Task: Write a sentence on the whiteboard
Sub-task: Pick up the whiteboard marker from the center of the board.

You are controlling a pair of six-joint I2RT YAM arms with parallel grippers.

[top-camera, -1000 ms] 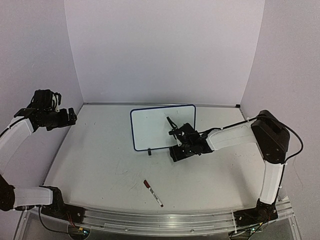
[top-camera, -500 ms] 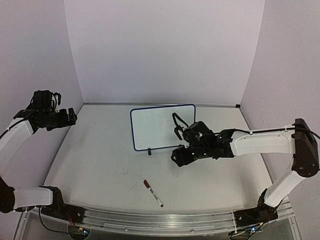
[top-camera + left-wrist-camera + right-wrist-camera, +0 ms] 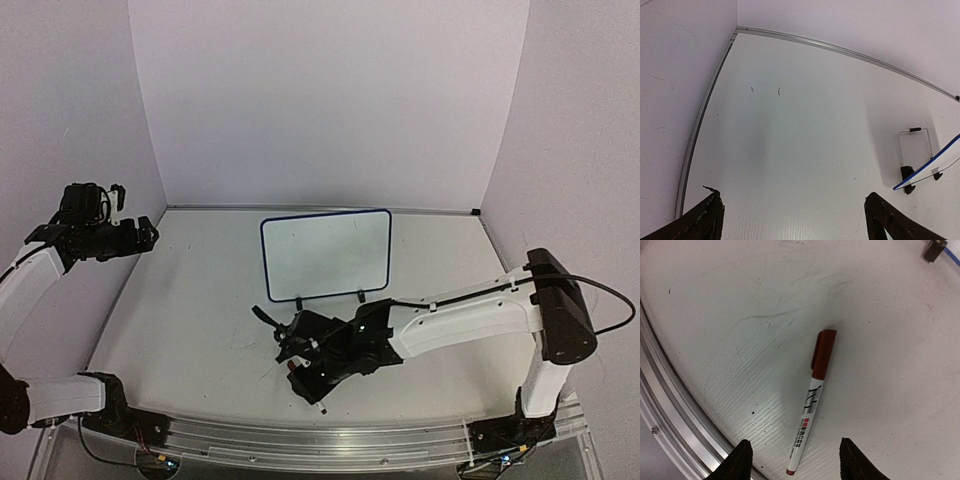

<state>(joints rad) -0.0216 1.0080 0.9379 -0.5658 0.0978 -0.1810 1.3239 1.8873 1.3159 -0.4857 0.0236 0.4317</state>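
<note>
The right arm reaches low and long across the front of the worktop (image 3: pixel 180 310), its elbow raised at the right edge and its forearm running leftward. The right hand (image 3: pixel 796 441) hovers just above a red-capped marker (image 3: pixel 812 400), fingers released; the pen lies flat between them, touched by neither. The left arm bends up along the left wall, and the left hand (image 3: pixel 143 234) hangs well above the surface with its fingers spread wide and nothing between them.

There are two arms, one whiteboard (image 3: pixel 325 255) and one marker. The whiteboard stands upright on two black feet (image 3: pixel 299 301) at the middle rear of the worktop, well apart from both hands, its blue-edged face plain white from above.

The worktop is white with faint dark scuffs and pen strokes, mostly near the marker. A metal rail (image 3: pixel 330 440) runs along its near edge. Pale lilac walls (image 3: pixel 320 100) close it in on three sides.
</note>
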